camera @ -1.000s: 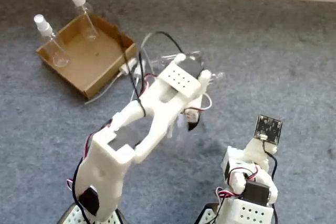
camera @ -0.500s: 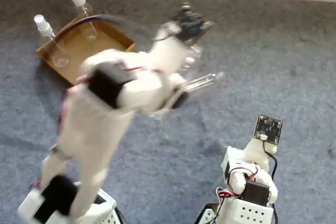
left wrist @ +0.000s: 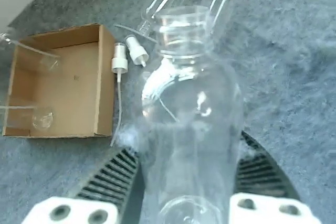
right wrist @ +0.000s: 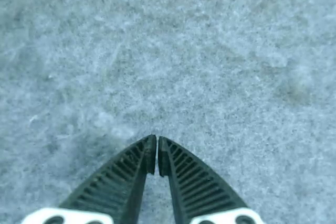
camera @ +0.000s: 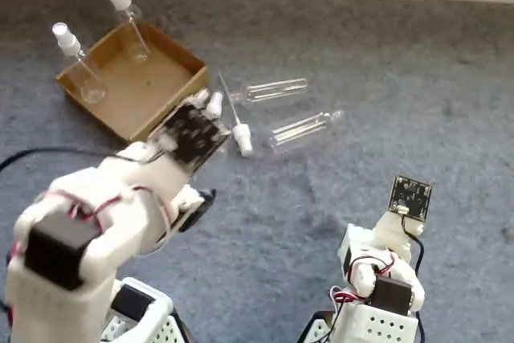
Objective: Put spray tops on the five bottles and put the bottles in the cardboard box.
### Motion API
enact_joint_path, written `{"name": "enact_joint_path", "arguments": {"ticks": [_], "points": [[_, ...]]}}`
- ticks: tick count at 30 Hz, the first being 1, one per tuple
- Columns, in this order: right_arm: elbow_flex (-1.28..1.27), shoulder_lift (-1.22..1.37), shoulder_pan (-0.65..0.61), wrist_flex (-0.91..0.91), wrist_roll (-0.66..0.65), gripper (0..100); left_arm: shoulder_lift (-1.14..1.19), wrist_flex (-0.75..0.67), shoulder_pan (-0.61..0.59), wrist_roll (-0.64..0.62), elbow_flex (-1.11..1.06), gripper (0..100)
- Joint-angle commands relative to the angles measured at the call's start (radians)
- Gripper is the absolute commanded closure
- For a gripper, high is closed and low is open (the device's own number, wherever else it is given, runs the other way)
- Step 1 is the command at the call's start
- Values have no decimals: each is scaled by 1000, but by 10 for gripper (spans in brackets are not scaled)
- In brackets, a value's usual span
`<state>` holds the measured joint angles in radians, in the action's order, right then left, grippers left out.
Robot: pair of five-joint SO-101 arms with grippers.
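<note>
My left gripper point(left wrist: 186, 156) has swung back, clamped on 1 uncapped clear plastic bottle point(left wrist: 191, 87); capping looks next.

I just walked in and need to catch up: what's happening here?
The left gripper holds an uncapped clear bottle above the carpet. Two capped bottles stand in the cardboard box. Two bare bottles and three loose spray tops lie beside it. The right gripper is shut, holding nothing.
</note>
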<state>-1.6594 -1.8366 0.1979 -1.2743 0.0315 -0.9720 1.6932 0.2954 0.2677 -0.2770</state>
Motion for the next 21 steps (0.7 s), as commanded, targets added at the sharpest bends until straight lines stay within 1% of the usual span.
{"name": "enact_joint_path", "arguments": {"ticks": [1, 7, 10, 17, 21], "points": [[-166, -1, 12, 18, 8, 994, -177, -124, -81, 9, -183, 909], [-166, -1, 12, 18, 8, 994, -414, -259, -209, 11, -463, 909], [-166, -1, 12, 18, 8, 994, -541, -311, -251, 11, -579, 909], [-163, -2, 16, 27, 3, 993, -754, -448, -265, 9, -845, 912], [-81, -2, 24, 91, 3, 992, -835, -522, -263, 5, -980, 912]]}}
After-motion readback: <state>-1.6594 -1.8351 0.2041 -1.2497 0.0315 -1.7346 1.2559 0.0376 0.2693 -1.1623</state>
